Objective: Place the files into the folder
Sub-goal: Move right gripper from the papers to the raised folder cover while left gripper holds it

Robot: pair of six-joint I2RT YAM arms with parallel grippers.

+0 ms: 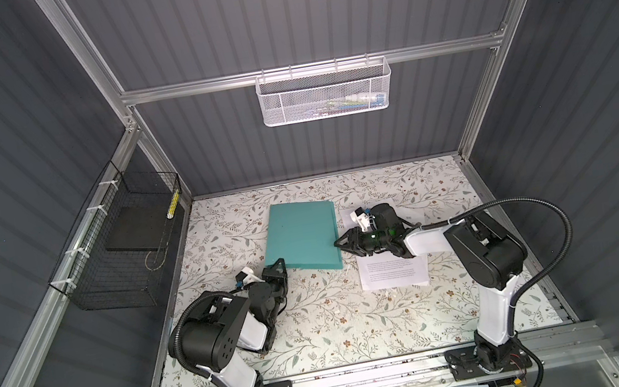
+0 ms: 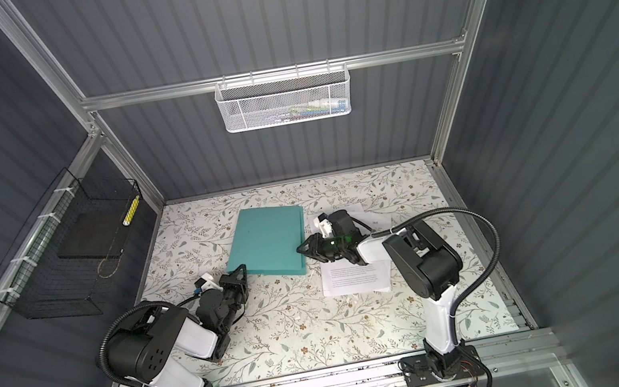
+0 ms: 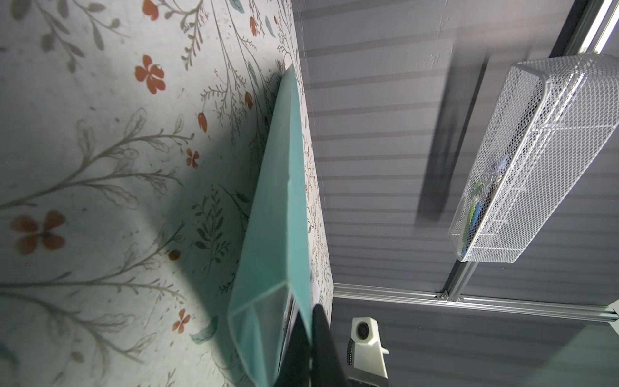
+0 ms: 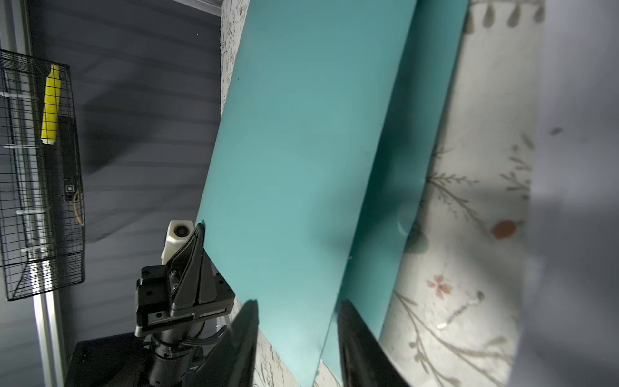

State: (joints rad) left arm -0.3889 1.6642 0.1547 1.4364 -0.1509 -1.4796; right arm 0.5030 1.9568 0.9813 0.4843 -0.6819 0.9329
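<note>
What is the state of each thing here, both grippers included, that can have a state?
folder: lying on the table, nearly closed, top cover slightly raised.
files: loose on the table beside the folder, not inside.
left gripper: shut on the folder's near corner.
right gripper: open, jaws around the top cover's edge.
white mesh basket: hung on the rail, holding small items.

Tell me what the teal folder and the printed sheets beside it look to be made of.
The folder: likely thin plastic, possibly coated card; smooth, low-sheen teal, with thin covers that bow and edges that look slightly translucent in the left wrist view. The sheets: ordinary paper; matte white, black printed text, lying flat.
</note>
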